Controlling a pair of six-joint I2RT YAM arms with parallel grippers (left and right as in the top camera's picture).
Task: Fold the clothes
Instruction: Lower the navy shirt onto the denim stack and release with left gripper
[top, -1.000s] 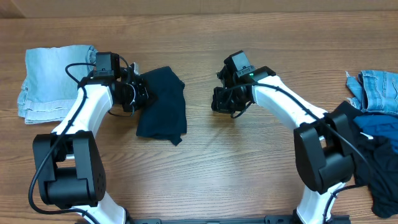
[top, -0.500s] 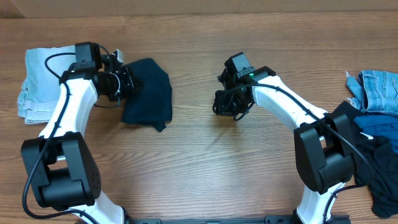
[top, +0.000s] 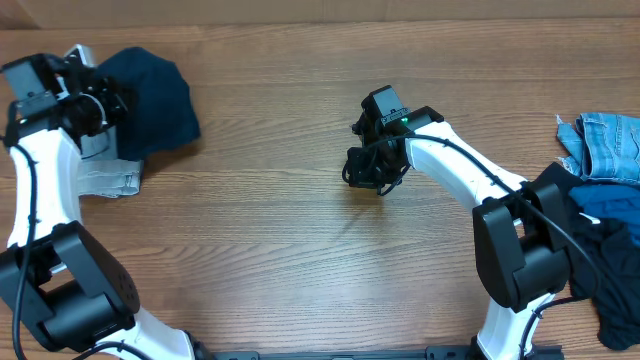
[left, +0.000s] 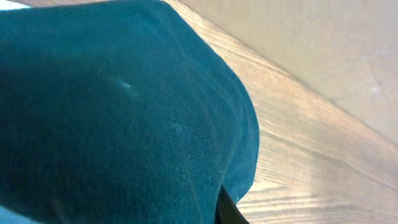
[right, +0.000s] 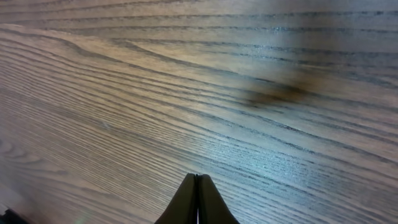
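At far-left edge: found left gripper (top: 115, 102) pinched on navy garment (top: 155, 95), fingertips buried in cloth, folded denim (top: 105, 181) beneath mostly covered. Noted right gripper (top: 362, 172) closed, empty, mid-table, bare tabletop (top: 260, 250) all round. Logged clothes heap (top: 603, 208) cropped at right edge.

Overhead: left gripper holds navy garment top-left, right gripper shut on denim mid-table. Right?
No: the right gripper is shut mid-table but on nothing; the right wrist view shows only bare table under it. The left gripper does hold the navy garment top-left.
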